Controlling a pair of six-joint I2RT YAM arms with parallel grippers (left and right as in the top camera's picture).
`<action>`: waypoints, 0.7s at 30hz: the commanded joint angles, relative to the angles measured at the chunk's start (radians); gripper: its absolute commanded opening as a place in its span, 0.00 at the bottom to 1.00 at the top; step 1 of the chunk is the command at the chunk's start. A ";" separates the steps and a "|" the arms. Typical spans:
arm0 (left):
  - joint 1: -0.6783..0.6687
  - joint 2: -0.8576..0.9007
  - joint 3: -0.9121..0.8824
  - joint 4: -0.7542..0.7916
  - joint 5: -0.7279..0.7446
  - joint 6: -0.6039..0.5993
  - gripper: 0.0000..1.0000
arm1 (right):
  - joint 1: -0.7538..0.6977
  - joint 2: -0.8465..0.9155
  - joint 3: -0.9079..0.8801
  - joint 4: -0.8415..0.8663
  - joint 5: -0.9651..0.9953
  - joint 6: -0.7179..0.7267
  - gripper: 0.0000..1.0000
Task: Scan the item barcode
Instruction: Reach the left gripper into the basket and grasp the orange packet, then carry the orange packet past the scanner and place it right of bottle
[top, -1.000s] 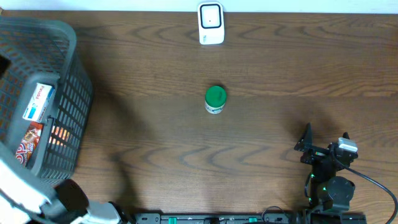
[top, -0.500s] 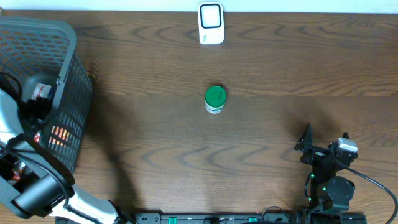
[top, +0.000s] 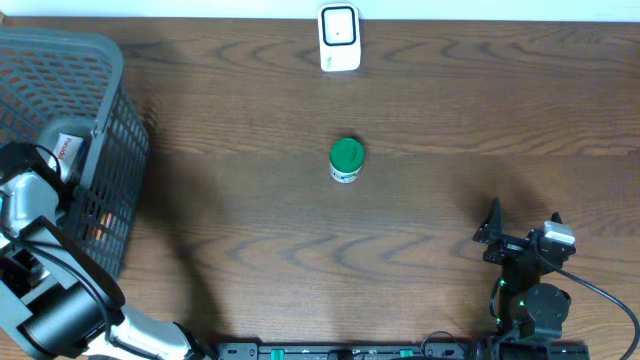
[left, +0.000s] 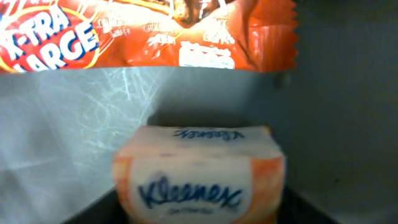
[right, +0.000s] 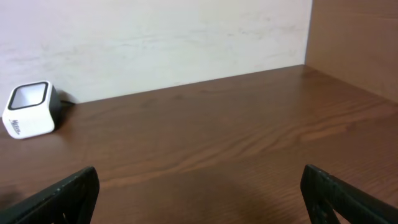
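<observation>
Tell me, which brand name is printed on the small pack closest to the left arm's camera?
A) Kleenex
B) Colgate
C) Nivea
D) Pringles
A: the left wrist view shows the orange-and-white tissue pack with Kleenex written in blue letters across its front.

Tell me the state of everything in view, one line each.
Basket, upright, packets inside.
Kleenex pack, lying in basket, before left gripper.
Orange snack packet, lying in basket.
Green-lidded jar, upright, lid on.
Scanner, upright at far edge.
Left gripper, inside basket, grip unclear.
Right gripper, open, empty.
</observation>
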 joint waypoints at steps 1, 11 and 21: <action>0.001 0.000 -0.022 -0.026 0.021 -0.010 0.48 | 0.003 -0.004 -0.002 -0.003 0.002 -0.006 0.99; 0.000 -0.267 0.458 -0.268 0.127 -0.010 0.48 | 0.003 -0.004 -0.002 -0.003 0.002 -0.006 0.99; -0.228 -0.578 0.699 -0.219 0.318 -0.200 0.53 | 0.003 -0.004 -0.002 -0.003 0.002 -0.006 0.99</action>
